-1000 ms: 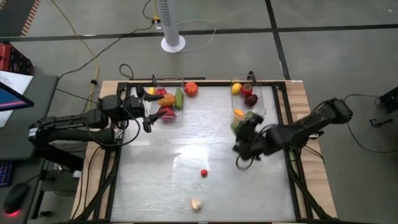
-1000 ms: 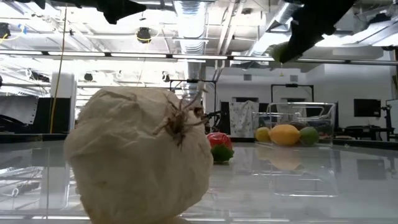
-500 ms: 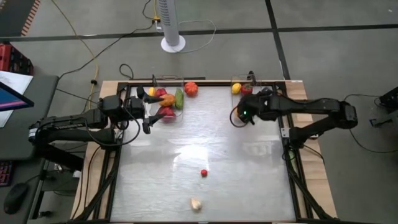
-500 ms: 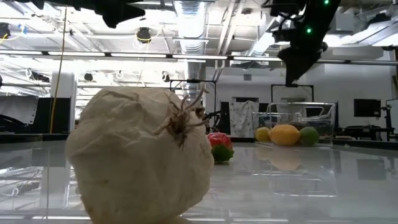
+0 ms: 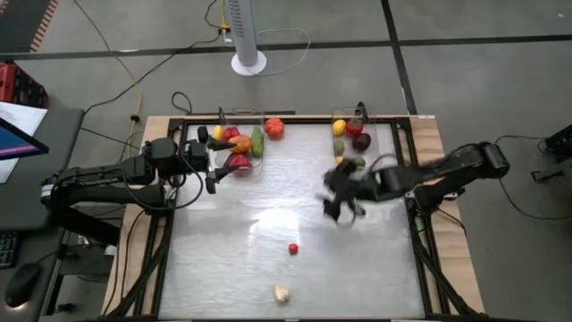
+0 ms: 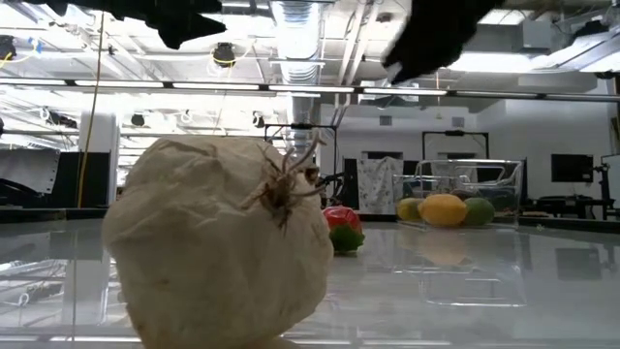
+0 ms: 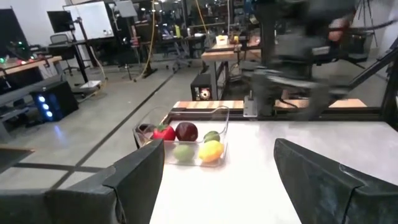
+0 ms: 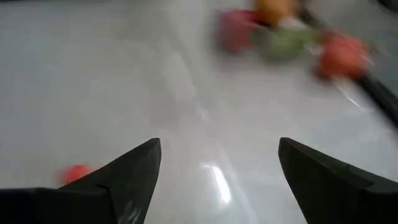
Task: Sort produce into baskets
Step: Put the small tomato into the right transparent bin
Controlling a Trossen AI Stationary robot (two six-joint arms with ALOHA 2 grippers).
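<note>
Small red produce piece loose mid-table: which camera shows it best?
The high view: the small red produce piece sits alone on the bare tabletop. The right wrist view shows only a red blur; the low view shows it partly hidden behind the pale whitish piece.

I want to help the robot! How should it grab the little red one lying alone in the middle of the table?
Probably straight down from above, pinching the little red piece across its round middle. It sits by itself on the table with open space on every side. The right gripper is nearest, open and empty. Which way its green leafy end points isn't clear, so avoid pinching there.
</note>
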